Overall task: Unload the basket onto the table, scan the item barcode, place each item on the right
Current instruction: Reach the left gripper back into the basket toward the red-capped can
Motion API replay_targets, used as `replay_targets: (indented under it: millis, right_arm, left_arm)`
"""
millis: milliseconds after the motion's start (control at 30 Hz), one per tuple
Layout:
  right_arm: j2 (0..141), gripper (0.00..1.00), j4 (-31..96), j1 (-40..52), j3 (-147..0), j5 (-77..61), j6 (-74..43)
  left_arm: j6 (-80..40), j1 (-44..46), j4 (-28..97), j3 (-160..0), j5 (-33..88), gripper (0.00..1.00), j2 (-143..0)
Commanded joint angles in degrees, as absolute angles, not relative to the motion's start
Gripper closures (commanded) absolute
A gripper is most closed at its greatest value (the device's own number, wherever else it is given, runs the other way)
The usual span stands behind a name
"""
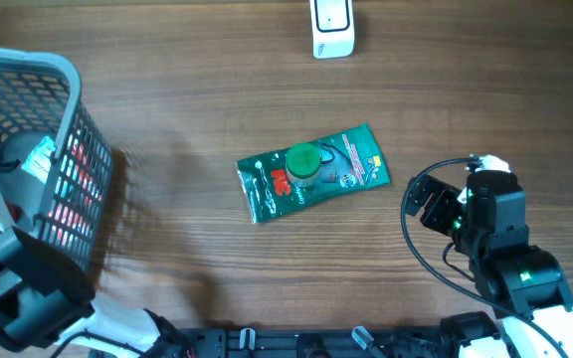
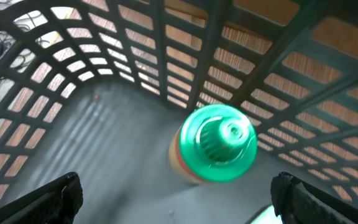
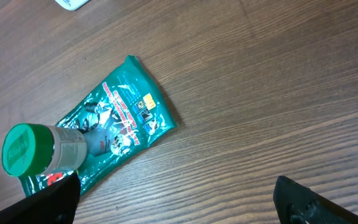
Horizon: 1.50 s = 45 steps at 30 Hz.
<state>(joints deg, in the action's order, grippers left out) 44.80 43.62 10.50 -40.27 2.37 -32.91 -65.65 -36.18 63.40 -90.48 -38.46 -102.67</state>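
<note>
Right end effector [image 3: 179, 205] first: its two fingers sit spread wide at the bottom corners of the wrist view, pinching nothing, with bare wood between them. Ahead of it and off to the picture's left lies the green packet [image 3: 129, 118], flat on the counter [image 3: 272, 93] and set at a slant. None of it is between the fingers. A green-capped bottle [image 3: 25, 148] stands on the packet's middle, its cap just above the finger [image 3: 48, 202] in the lower left corner, apart from it. The packet's print is too small to pick out a barcode.

From overhead, the packet [image 1: 311, 171] is in the middle of the counter [image 1: 197, 89], with the bottle's cap [image 1: 301, 162] facing straight up from it. The right arm waits just to the packet's right, near but not touching. The scanner [image 1: 332, 28], a white unit, stands at the far edge, well apart from both the packet and the arm.

Over to the left end effector [image 2: 179, 202]: it too is spread wide, its fingers at the bottom corners of its view, gripping nothing. It looks down into the basket [image 2: 61, 93], where a second bottle [image 2: 217, 144] with a green cap stands on the floor by the lattice wall, beyond the fingers and nearer the right-hand one. Overhead, the basket [image 1: 28, 70] sits at the left edge, well away from the packet.
</note>
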Motion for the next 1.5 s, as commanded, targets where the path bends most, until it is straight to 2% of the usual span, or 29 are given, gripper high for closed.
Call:
replay_targets:
  millis: [0, 133, 533, 633, 733, 800, 867, 1033, 1167, 1467]
  right_arm:
    - [45.08, 0.0, 43.24, 10.26, -40.86, 1.61, -33.23]
    - [45.3, 0.0, 42.87, 10.26, -40.86, 1.61, -33.23]
    - [48.27, 0.0, 42.06, 10.26, -40.86, 1.63, -34.94]
    - [49.95, 0.0, 41.15, 10.26, -40.86, 0.93, -34.96]
    - [51.96, 0.0, 40.49, 10.26, -40.86, -0.08, -36.49]
    - [52.86, 0.0, 40.47, 10.26, -40.86, -0.1, -36.6]
    - [53.21, 0.0, 40.49, 10.26, -40.86, -0.1, -36.62]
    - [53.3, 0.0, 40.51, 10.26, -40.86, -0.1, -36.62]
    - [53.3, 0.01, 40.82, 10.26, -40.86, -0.12, -36.58]
    - [53.32, 0.0, 43.0, 10.26, -40.86, -0.1, -36.56]
  left_arm:
    - [-58.37, -36.67, 59.83, -90.08, -41.04, 0.0, -105.75]
    - [-49.8, -36.86, 56.71, -90.08, -41.04, 0.0, -106.83]
    - [-48.14, -40.93, 55.79, -90.08, -40.95, 0.0, -109.91]
    - [-48.14, -41.15, 55.7, -90.08, -39.13, 0.12, -111.04]
    - [-48.14, -41.1, 55.68, -90.08, -38.0, 0.36, -111.35]
    - [-48.1, -41.1, 55.72, -90.11, -38.0, 0.43, -111.33]
    - [-46.92, -41.1, 55.68, -90.11, -38.0, 0.62, -111.31]
    - [-46.68, -40.97, 56.36, -90.11, -37.91, 0.63, -109.69]
    - [-46.65, -40.93, 56.62, -90.11, -33.34, 0.62, -105.86]
    - [-46.65, -39.44, 55.53, -90.13, -19.81, 0.6, -85.6]
